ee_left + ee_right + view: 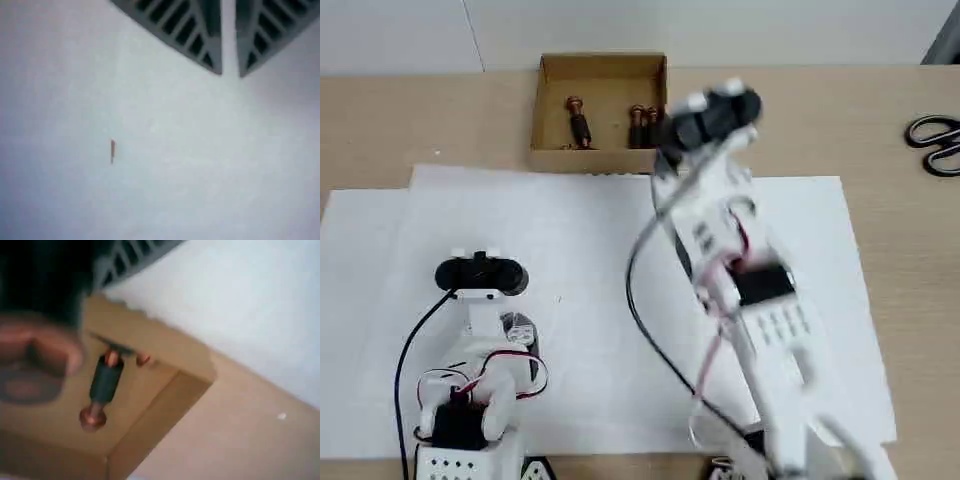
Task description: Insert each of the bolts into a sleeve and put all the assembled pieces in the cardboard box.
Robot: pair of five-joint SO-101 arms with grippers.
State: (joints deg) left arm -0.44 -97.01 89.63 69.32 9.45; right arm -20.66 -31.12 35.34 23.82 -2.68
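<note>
The cardboard box (603, 70) stands at the table's far side. One bolt in a dark sleeve (579, 122) lies in its left half, and two more assembled pieces (642, 124) lie at its right wall. My right gripper (668, 148) hovers over the box's right near corner, beside those two. The right wrist view looks into the box (165, 405) at the lone left piece (104, 385). A blurred copper and dark piece (30, 372) sits very close to that camera. My left gripper (229, 70) is shut with nothing in it, low over white paper (175, 165).
White paper sheets (570, 270) cover the middle of the table in front of the box. Scissors (935, 142) lie at the far right edge. The left arm (480, 300) is folded back at the near left. Cables trail from both arms.
</note>
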